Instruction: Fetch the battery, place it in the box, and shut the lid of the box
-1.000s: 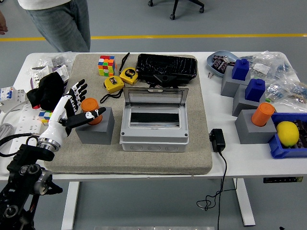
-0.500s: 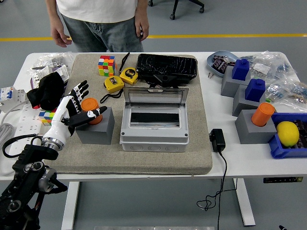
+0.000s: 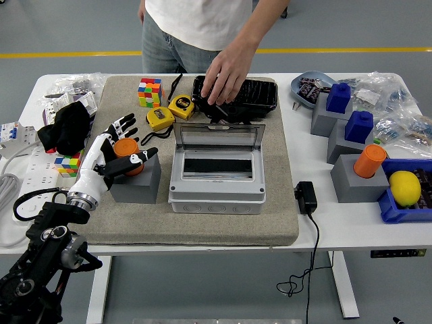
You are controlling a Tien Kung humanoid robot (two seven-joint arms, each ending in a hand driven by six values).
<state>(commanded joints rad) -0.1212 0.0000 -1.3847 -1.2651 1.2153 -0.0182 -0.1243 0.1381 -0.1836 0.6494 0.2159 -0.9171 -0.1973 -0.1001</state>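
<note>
The battery [image 3: 126, 148] is an orange cylinder standing in a grey block [image 3: 137, 182] at the mat's left. My left hand [image 3: 129, 142] reaches in from the lower left and brackets it. The thumb [image 3: 138, 159] lies in front of the battery and the spread fingers [image 3: 123, 126] behind it, open and not clamped. The grey box [image 3: 216, 197] sits mid-mat, its clear lid [image 3: 218, 138] standing upright at the back. My right hand is out of view.
A person at the far side rests a hand [image 3: 224, 75] on the black tray [image 3: 260, 94] behind the box. Tape measures [image 3: 170, 111] and a cube [image 3: 150, 92] lie beyond the battery. More grey blocks with a second orange cylinder [image 3: 370, 160] stand at the right.
My left hand has slid right and forward, closing in around the battery. The person has stepped from the left to the centre and reached a hand down onto the black tray.
</note>
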